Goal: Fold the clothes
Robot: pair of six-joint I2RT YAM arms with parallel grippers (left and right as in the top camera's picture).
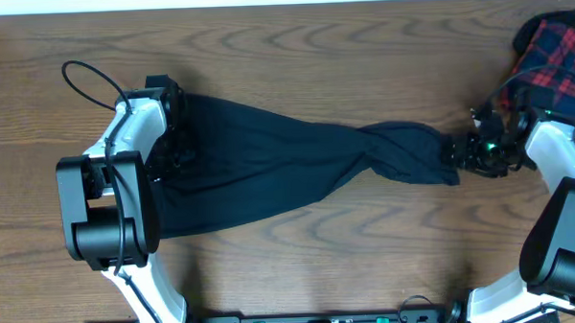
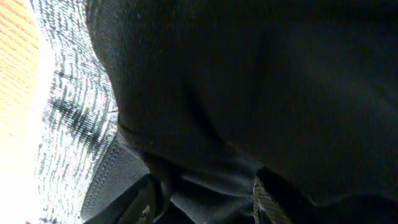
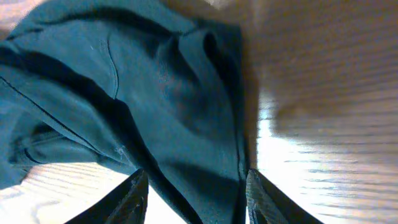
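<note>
Two grippers, one at each end of the trousers [image 1: 269, 167]

1. Right gripper [image 3: 196, 202]: its dark fingers [image 3: 132, 199] stand about half apart, one on each side of the leg end of the black cloth. The cloth lies flat on the table [image 1: 312, 46] between them and is not pinched. The jaws are open and hold nothing.

2. Left gripper [image 2: 205, 208]: its fingers [image 2: 140, 210] stand apart by a like amount. Black cloth is bunched between them and fills most of the wrist view. Whether they press the cloth or only straddle it cannot be told. The grey-flecked waistband [image 2: 68, 124] lies just beside the fingers, with bare wood beyond it.

3. Trousers, position: stretched lengthwise across the middle of the table, from the left arm [image 1: 116, 187] to the right arm [image 1: 556, 171]. They are broad and fairly flat at the waist end, partly under the left arm. Toward the right they narrow into a twisted bunch, then end in a small flap at the right gripper.

4. Red-and-black plaid garment [image 1: 552, 47]: heaped at the far right corner, behind the right arm and apart from the trousers

5. Table: brown wood grain
</note>
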